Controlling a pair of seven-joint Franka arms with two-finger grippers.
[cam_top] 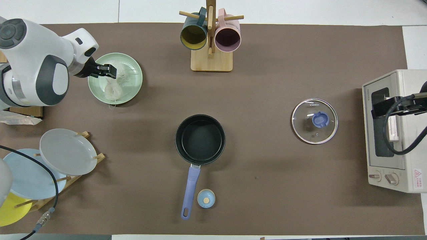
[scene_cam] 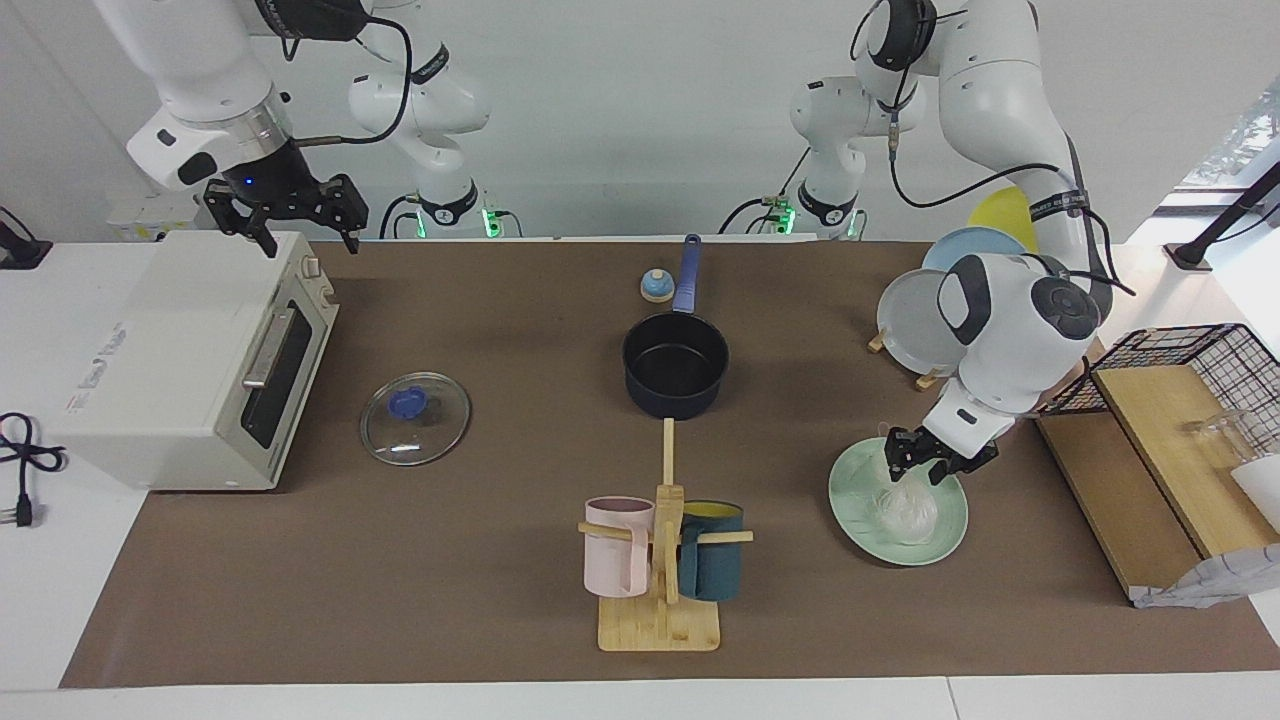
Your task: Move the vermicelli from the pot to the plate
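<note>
Over the mint-green plate [scene_cam: 860,520] the left gripper [scene_cam: 927,462] stands parted, its fingers released from the vermicelli [scene_cam: 903,508], which lies on the plate just below the fingertips. The navy saucepan [scene_cam: 675,365], well apart toward the table's middle, looks empty. Judging by this, the drop-off step is ending; next the arm must lift clear without snagging strands. The right gripper [scene_cam: 283,212] waits open over the toaster oven [scene_cam: 170,350].

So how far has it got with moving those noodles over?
Nearly finished. Done: the dark navy saucepan is empty, and the whitish vermicelli bundle lies on the pale mint-green plate. In hand: the left gripper hangs open just over the bundle. Left: lifting that arm away. The right gripper waits open over the white toaster oven.
</note>
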